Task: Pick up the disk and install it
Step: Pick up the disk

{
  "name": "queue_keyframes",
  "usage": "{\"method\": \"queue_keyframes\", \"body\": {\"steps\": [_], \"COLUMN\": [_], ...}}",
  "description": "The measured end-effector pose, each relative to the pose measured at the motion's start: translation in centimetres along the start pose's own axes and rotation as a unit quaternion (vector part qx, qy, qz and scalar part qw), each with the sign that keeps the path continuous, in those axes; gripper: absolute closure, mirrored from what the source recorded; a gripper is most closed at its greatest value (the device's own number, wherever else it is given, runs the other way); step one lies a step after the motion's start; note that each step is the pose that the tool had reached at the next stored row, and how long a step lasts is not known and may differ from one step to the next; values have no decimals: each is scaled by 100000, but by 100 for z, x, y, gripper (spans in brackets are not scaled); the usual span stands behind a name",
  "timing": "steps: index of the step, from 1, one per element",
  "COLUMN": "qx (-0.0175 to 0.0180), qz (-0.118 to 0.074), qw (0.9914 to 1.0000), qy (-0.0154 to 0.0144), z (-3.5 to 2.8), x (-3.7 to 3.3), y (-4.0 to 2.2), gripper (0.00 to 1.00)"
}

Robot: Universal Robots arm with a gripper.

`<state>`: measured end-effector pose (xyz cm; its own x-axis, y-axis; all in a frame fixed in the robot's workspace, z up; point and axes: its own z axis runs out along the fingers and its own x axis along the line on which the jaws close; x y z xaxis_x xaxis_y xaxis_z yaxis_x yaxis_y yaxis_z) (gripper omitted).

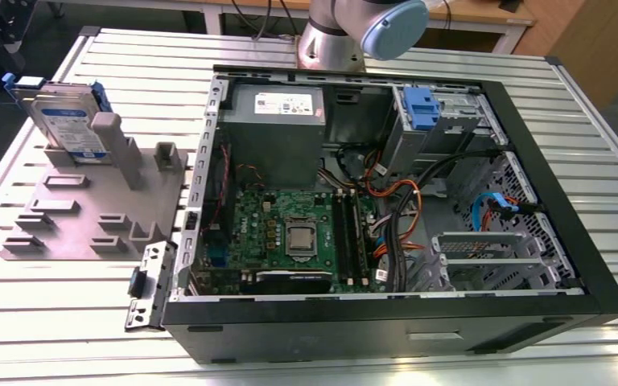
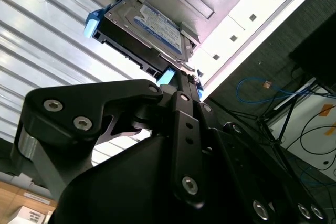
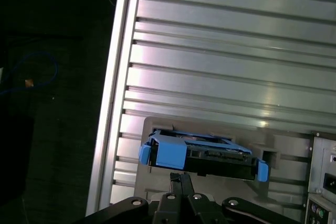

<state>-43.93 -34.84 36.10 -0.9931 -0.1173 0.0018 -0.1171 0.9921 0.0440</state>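
We see the black gripper [image 3: 181, 177] in both wrist views, closed and gripping nothing. The disk [image 3: 202, 153] lies straight ahead of the gripper's tip, apart from it. The disk is silver with blue plastic edges and a white-and-blue label, and it stands on its edge, leaning slightly, in a slot of a grey stand [image 1: 73, 217]. In the second wrist view the disk [image 2: 147, 30] shows its label face just beyond the gripper [image 2: 181, 80]. The stand rests on a ribbed metal table [image 1: 126, 56]. In the exterior view the disk [image 1: 60, 121] sits at the far corner of the stand. Beside the stand, on the exterior view's right, is an open computer case [image 1: 395, 322] with its circuit board and cables exposed. A section of the arm [image 1: 363, 28] rises behind the case.
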Motion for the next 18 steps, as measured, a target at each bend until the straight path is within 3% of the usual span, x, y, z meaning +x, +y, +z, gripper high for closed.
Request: {"method": "queue_keyframes", "body": {"steps": [18], "qx": [2], "qz": [-580], "qw": [99998], "qy": [28], "z": [0], "x": [0], "y": [0], "gripper": [89]}}
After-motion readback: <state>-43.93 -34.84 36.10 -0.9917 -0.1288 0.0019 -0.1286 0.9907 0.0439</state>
